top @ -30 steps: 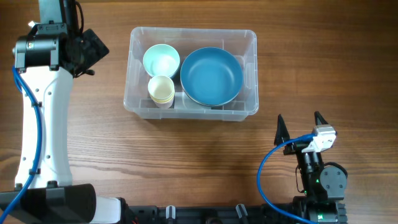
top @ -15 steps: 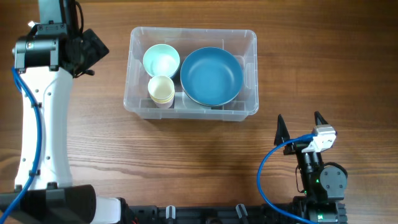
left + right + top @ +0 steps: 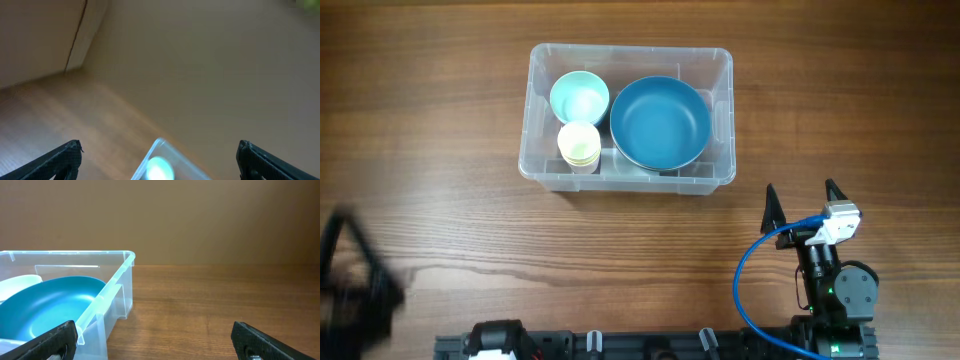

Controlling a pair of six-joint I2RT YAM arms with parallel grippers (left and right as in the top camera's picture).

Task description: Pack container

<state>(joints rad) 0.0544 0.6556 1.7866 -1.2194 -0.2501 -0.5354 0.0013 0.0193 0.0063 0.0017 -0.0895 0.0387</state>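
From above, the left arm (image 3: 355, 295) is only a dark smear at the lower left edge, too blurred for me to make out its tool. The right tool (image 3: 802, 203) has its fingers spread apart and empty. The container (image 3: 723, 120) stands on the surface (image 3: 440, 200), ahead of that tool and off to its left, well apart. It is open side up, with its long axis lying crosswise to the tool. A big blue bowl (image 3: 660, 122) fills the nearer end, and a pale bowl (image 3: 579, 97) and stacked cream cups (image 3: 580, 145) the farther end. They cover most of the base, and I can read no writing.

The left wrist view is soft all over. The left tool (image 3: 159, 146) is wide apart and empty, and one container corner pokes up between its tips, the rest cut off.

The right wrist view shows only the fingertips, apart. The container sits ahead-left, cropped by the frame.
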